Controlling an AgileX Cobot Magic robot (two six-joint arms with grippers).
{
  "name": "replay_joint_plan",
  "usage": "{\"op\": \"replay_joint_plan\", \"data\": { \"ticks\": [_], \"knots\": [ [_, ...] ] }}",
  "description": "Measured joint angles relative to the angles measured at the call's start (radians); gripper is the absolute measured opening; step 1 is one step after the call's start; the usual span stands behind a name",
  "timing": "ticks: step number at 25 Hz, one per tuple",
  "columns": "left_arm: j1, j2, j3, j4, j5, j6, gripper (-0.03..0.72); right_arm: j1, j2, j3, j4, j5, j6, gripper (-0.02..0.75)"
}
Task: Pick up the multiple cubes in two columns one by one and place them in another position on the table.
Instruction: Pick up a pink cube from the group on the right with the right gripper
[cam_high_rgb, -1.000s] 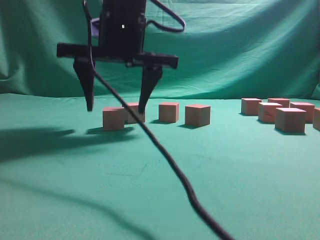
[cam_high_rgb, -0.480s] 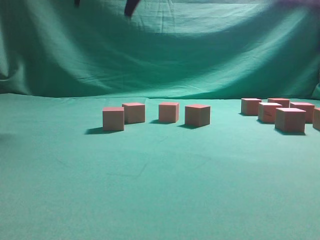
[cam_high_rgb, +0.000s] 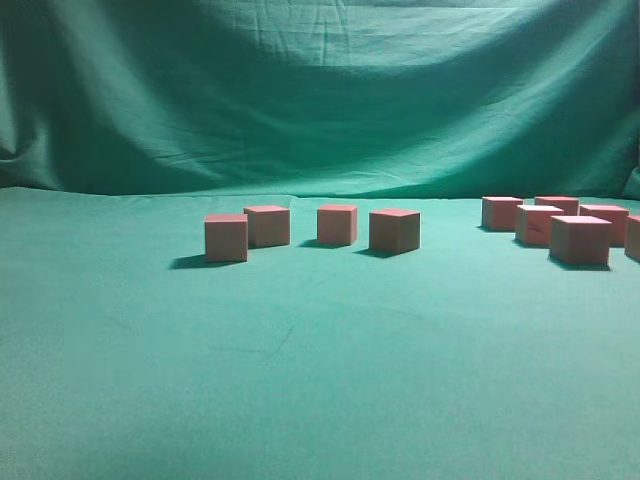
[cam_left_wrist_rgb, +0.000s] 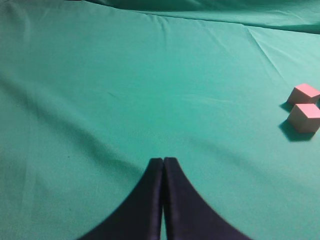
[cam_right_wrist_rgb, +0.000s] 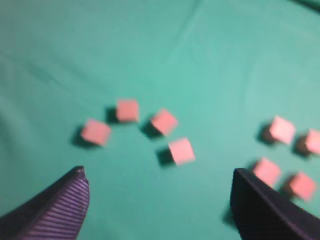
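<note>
cubes: small sharp-edged blocks, reddish-pink tops, tan wood-look sides, all one size, all sitting on the counter
left group (cam_high_rgb: 312, 228): four cubes, mid-frame left in the exterior view, loose row, gaps between most; the two leftmost overlap in that view, contact unclear
front-left cube (cam_high_rgb: 226, 238): nearest of that row, casts a shadow to its left
right group (cam_high_rgb: 560, 226): cluster at the right edge, five or so visible, packed close, one cut by the frame edge
counter (cam_high_rgb: 320, 380): smooth green cloth, flat, faint creases; wide bare stretch across the whole lower half of the exterior view
backdrop (cam_high_rgb: 320, 90): wrinkled green cloth, upright, fills the upper half behind the cubes
gap between groups: clear strip of cloth, centre-right
left pincer (cam_left_wrist_rgb: 163, 165): bottom centre of the left wrist view, two dark smooth fingers pressed tip to tip, nothing between them; over bare cloth
cubes in left wrist view (cam_left_wrist_rgb: 304, 107): two at the right edge, just beside each other, well apart from the pincer
right pincer (cam_right_wrist_rgb: 160, 200): blurred view from high up, fingers wide apart in the lower corners, holding nothing
left finger (cam_right_wrist_rgb: 55, 210): ribbed dark surface
right finger (cam_right_wrist_rgb: 265, 210): dark, smooth-looking
below right pincer: four cubes in a loose arc centre-left, four more at the right edge, all apart from the fingers
</note>
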Motion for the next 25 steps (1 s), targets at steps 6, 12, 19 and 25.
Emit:
{"op": "replay_joint_plan", "data": {
  "ticks": [6,12,19,25],
  "knots": [
    [0.000,0.000,0.000,0.000,0.000,0.000,0.000,-0.210,-0.173,0.465,0.024,-0.029,0.043,0.527],
    [0.000,0.000,0.000,0.000,0.000,0.000,0.000,-0.352,-0.220,0.679,0.072,-0.239,0.044,0.527],
    [0.000,0.000,0.000,0.000,0.000,0.000,0.000,-0.364,-0.125,0.750,0.151,-0.484,0.012,0.527],
    [0.000,0.000,0.000,0.000,0.000,0.000,0.000,-0.364,-0.007,0.750,0.152,-0.604,0.001,0.461]
  ]
}}
